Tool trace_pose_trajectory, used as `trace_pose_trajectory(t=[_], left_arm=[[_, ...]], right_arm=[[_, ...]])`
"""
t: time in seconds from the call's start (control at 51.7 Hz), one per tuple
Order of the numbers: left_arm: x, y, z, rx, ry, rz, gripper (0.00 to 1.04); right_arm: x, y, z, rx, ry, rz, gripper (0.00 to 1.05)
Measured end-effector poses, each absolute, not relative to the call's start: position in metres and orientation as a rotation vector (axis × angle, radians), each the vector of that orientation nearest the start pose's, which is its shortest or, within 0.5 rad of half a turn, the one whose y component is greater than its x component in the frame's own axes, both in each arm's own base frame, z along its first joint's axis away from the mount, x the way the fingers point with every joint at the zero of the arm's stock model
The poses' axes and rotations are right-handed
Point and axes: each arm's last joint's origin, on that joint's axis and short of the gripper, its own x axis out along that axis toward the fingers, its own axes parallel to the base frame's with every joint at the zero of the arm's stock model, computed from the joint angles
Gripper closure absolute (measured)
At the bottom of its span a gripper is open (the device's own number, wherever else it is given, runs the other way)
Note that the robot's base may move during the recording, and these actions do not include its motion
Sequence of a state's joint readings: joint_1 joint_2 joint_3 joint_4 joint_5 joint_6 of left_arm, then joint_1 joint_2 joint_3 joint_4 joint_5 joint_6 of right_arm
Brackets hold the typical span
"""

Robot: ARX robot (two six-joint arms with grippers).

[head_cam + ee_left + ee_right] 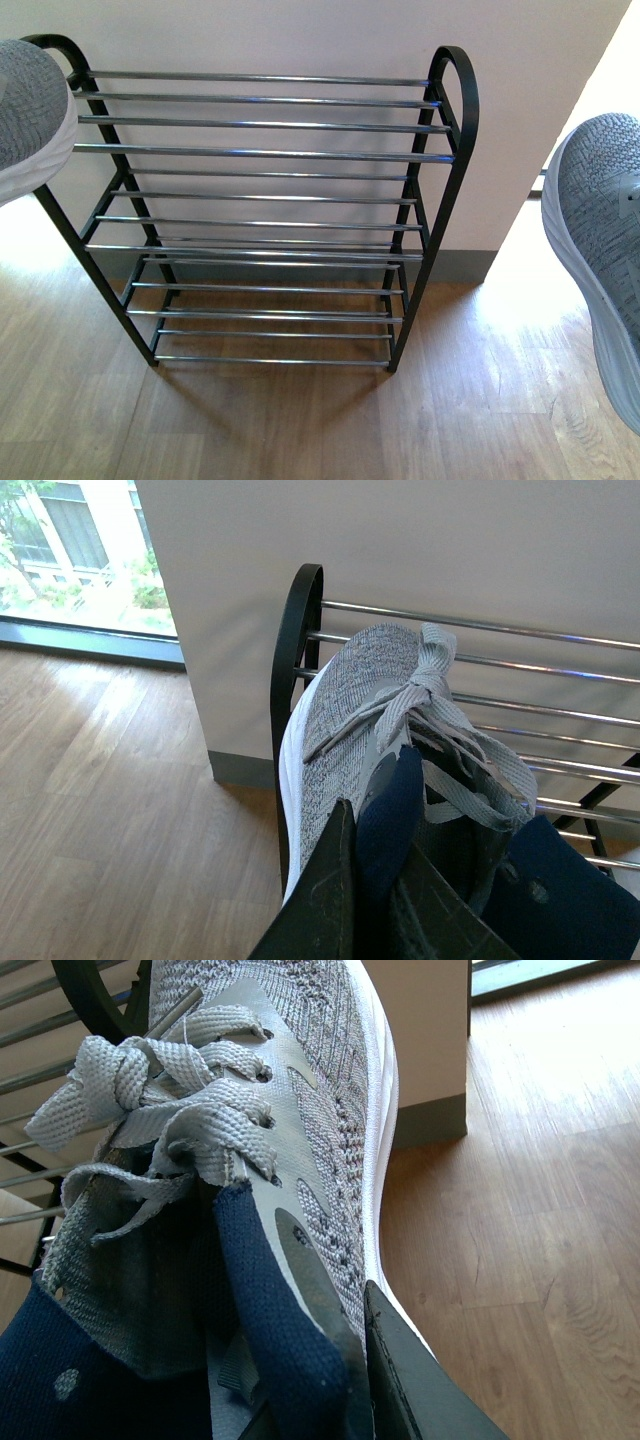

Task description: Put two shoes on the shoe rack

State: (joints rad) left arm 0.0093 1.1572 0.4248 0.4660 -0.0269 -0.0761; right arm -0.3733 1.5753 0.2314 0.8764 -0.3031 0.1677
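The shoe rack (270,150) stands against the wall in the middle of the front view, a black frame with tiers of silver rods. One grey knit sneaker (30,100) hangs in the air by the rack's upper left corner. The other (600,230) hangs to the right of the rack, toe up. In the left wrist view my left gripper (375,900) is shut on the collar of its sneaker (350,710), whose toe is beside the rack's end loop (300,610). My right gripper (330,1380) is shut on the side wall of its sneaker (320,1080). Neither gripper shows in the front view.
A pale wall (300,30) with a grey skirting (460,265) backs the rack, and its corner ends just right of the rack. Wood floor (300,430) spreads in front. A low window (70,560) lies beyond the wall's left end.
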Motion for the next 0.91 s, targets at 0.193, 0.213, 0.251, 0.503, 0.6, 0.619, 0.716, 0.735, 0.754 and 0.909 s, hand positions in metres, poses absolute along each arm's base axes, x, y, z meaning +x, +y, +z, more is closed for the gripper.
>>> trace_pose_trajectory(t=[0.193, 0.213, 0.251, 0.503, 0.6, 0.619, 0.716, 0.735, 0.754, 0.909], left_arm=[[0.229, 0.003, 0.201, -0.073, 0.265, 0.047, 1.03], [0.229, 0.003, 0.201, -0.073, 0.265, 0.046, 1.03], [0.229, 0.003, 0.201, -0.073, 0.265, 0.046, 1.03], [0.229, 0.003, 0.201, -0.073, 0.265, 0.046, 1.03], [0.229, 0.003, 0.201, -0.073, 0.265, 0.046, 1.03], [0.229, 0.003, 0.201, -0.073, 0.265, 0.045, 1.03], [0.229, 0.003, 0.201, -0.073, 0.265, 0.047, 1.03], [0.229, 0.003, 0.201, -0.073, 0.265, 0.046, 1.03], [0.229, 0.003, 0.201, -0.073, 0.265, 0.046, 1.03], [0.229, 0.003, 0.201, -0.073, 0.265, 0.046, 1.03]], right_arm=[[0.208, -0.072, 0.099, 0.319, 0.435, -0.107, 1.03], [0.208, -0.072, 0.099, 0.319, 0.435, -0.107, 1.03], [0.208, -0.072, 0.099, 0.319, 0.435, -0.107, 1.03], [0.21, -0.065, 0.113, 0.216, 0.199, -0.015, 1.03], [0.217, -0.058, 0.141, 0.184, 0.128, -0.01, 1.03], [0.219, -0.056, 0.148, 0.18, 0.12, -0.007, 1.03], [0.233, -0.038, 0.18, 0.175, 0.115, -0.006, 1.03], [0.236, -0.035, 0.185, 0.177, 0.12, -0.004, 1.03], [0.241, -0.029, 0.192, 0.181, 0.13, 0.005, 1.03], [0.274, 0.014, 0.232, 0.208, 0.201, 0.056, 1.03]])
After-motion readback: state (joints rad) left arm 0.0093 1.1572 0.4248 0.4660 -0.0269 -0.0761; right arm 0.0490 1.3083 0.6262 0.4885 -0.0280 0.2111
